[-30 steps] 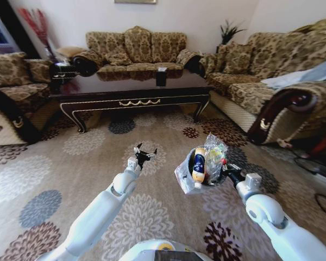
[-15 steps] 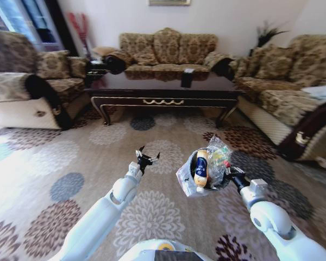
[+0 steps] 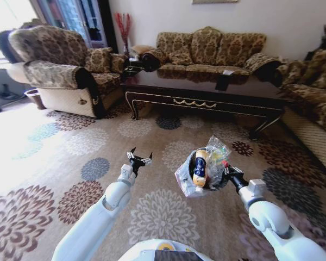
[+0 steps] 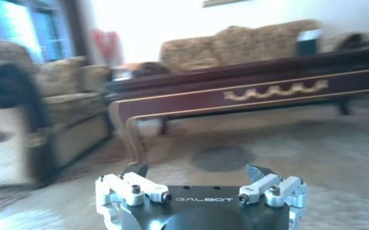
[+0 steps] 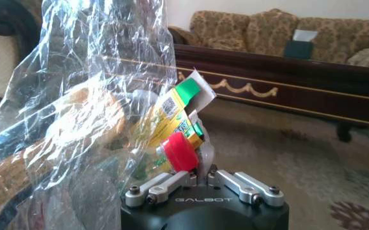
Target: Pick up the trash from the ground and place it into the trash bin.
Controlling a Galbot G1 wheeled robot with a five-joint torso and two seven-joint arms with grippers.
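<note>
One trash bin of litter hangs clenched in the right claw; left claw spread, bare

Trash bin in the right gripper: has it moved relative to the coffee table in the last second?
Yes. The trash bin, held by the right gripper, swung left along the coffee table; the whole head view panned, so the robot turned.

Daylight from the window overexposed the carpet; the head view bowed at its edges, and the left wrist view looked motion-blurred, perhaps.
</note>
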